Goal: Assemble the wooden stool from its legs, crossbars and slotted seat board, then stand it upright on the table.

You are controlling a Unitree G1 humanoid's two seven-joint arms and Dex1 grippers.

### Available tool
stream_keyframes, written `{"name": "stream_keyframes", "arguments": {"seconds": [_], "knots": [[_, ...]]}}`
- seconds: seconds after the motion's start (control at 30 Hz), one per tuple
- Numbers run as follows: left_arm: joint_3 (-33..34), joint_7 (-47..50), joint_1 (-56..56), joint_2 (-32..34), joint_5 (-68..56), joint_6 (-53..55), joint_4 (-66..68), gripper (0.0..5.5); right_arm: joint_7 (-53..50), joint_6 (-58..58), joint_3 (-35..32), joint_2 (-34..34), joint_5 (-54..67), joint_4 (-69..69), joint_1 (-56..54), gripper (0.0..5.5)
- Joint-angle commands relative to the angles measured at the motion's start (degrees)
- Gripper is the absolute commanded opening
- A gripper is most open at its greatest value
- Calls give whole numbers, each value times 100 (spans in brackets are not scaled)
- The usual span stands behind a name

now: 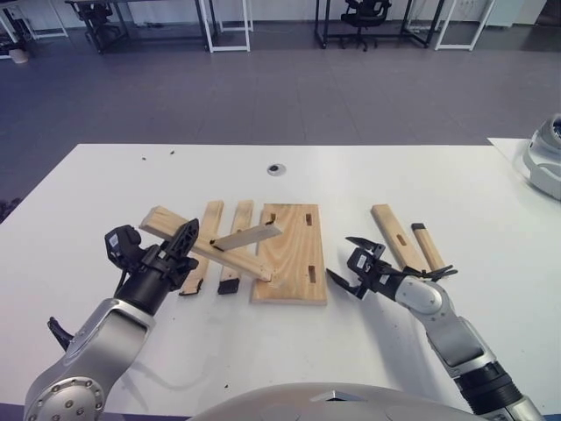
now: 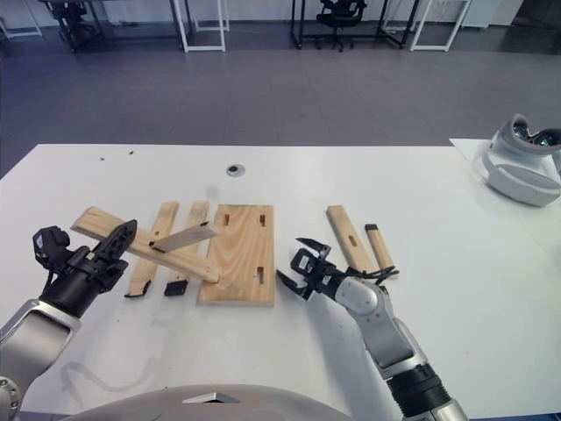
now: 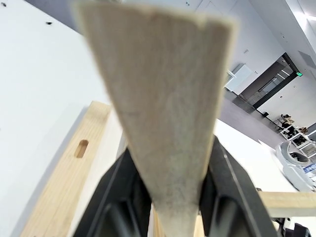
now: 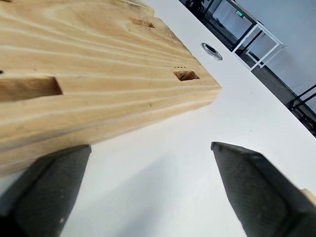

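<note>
The left tool (image 1: pixel 186 239) is clamping its fingers tight on a wooden leg (image 1: pixel 230 257), holding it tilted above the white worktop (image 1: pixel 438 175) with a crossbar (image 1: pixel 248 237) sticking out of it. The leg's far end is reaching the left edge of the slotted seat board (image 1: pixel 294 254), which is lying flat mid-worktop. The right tool (image 1: pixel 344 257) is hovering wide open and empty just beside the board's right edge, with two loose legs (image 1: pixel 211 219) lying left of the board and two more pieces (image 1: pixel 394 232) right of it.
</note>
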Motion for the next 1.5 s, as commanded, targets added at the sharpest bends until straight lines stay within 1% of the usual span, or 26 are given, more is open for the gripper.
{"name": "stream_keyframes", "arguments": {"seconds": [0.03, 0.17, 0.27, 0.33, 0.43, 0.53, 0.63, 0.73, 0.83, 0.93, 1.07, 1.3, 1.4, 1.5], "knots": [[-574, 144, -19, 166, 882, 274, 27, 101, 431, -147, 130, 94, 486, -341, 17, 455], [-855, 46, 192, 270, 1600, 351, 1, 101, 537, -136, 34, 39, 597, -336, -41, 455], [-866, 167, 303, 401, 1862, 457, -246, 101, 588, -126, -22, 42, 650, -322, -53, 455], [-868, 339, 17, 492, 1790, 593, -354, 101, 558, -150, -25, 84, 625, -243, -142, 455], [-1172, 310, -463, 555, 1877, 744, -187, 101, 482, -233, 3, 163, 571, -83, -328, 455], [-1645, 270, -680, 612, 2160, 995, -122, 101, 438, -339, 25, 217, 498, 89, -479, 455], [-1906, 272, -945, 609, 2388, 1138, -10, 101, 364, -400, 18, 296, 458, 255, -626, 455], [-2006, 233, -965, 604, 2508, 1254, -14, 101, 300, -449, 16, 307, 372, 414, -714, 455], [-1745, 348, -1149, 571, 2226, 1323, -91, 101, 179, -461, 23, 294, 170, 623, -785, 455], [-1230, 447, -1839, 674, 1621, 1486, 108, 101, 2, -509, 104, 363, -28, 882, -839, 455], [-932, 588, -2467, 801, 999, 1842, 418, 101, -211, -588, 211, 527, -161, 1068, -946, 455], [-707, 1022, -2312, 962, 24, 2126, 574, 101, -397, -634, 243, 570, -257, 1124, -936, 455], [-742, 1084, -2224, 817, -247, 2033, 975, 101, -424, -654, 260, 587, -270, 1194, -1008, 455], [-484, 886, -2499, 903, -319, 1905, 1664, 101, -443, -666, 240, 559, -266, 1220, -1042, 455]]}}
